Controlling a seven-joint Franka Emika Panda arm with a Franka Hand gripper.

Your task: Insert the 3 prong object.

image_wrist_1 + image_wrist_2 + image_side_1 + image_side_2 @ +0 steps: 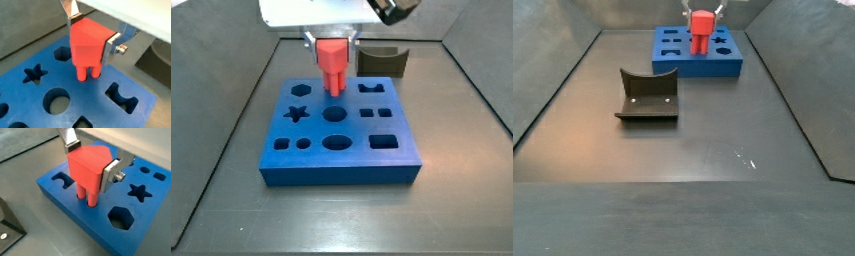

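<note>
The 3 prong object [87, 47] is a bright red peg with a blocky head and parallel rods below. It shows in both wrist views [85, 175] and both side views [333, 65] [702, 30]. My gripper [93, 35] is shut on its head, a silver finger [111, 174] on each side. The peg stands upright with its rod tips at the top face of the blue block [338, 135], near the block's far middle. The blue block [100, 223] has several shaped holes: a star [138, 191], a hexagon [120, 217], a round hole [59, 102].
A dark grey curved block [382, 60] stands behind the blue block, seen also in a side view [647, 95]. Grey walls enclose the dark floor [687, 170]. A dark fixture corner [8, 230] shows beside the block.
</note>
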